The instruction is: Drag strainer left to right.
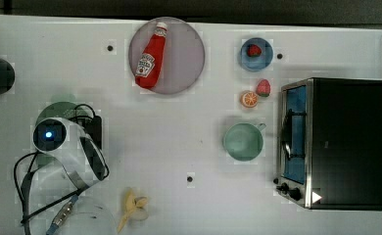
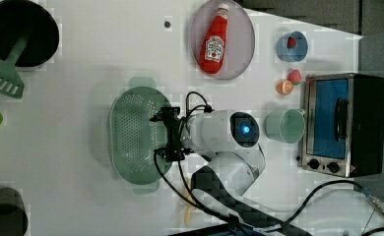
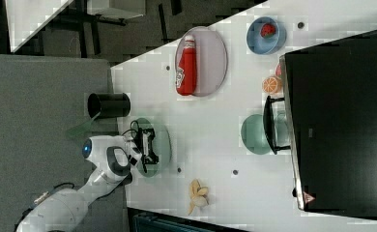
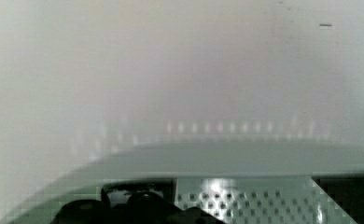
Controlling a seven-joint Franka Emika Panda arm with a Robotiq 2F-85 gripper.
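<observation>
Toward the left view's left half of the white table (image 2: 81,59) you have the strainer (image 2: 131,132), a pale mint-green oval colander with a holed bowl and a wide rim. Its long axis runs up and down the left view, with a tab handle at each end. It sits open side up.

Gripper (image 2: 169,133): you have it over the strainer's rim on the left view's right side, jaws spread wide, nothing between them. Whether a finger touches the rim cannot be told. The wrist view shows the rim and holed wall (image 4: 245,196) close below.

Surface: white table top with a few small dark dots; dark floor lies beyond its edges in the right view.

Other items for you, by the top view:
- mint-green cup (image 1: 243,141), right of centre, just beside the toaster oven (image 1: 333,143) at the right edge.
- orange slice (image 1: 250,99) and strawberry (image 1: 263,87), touching, above the cup.
- blue bowl (image 1: 265,61) holding a second strawberry, near the far edge.
- grey plate (image 1: 184,54) with a ketchup bottle (image 1: 151,56) lying on it.
- banana (image 1: 132,205) at the near edge.

By the left view: black pan (image 2: 20,32) with a green spatula (image 2: 5,81) at the top left corner.
</observation>
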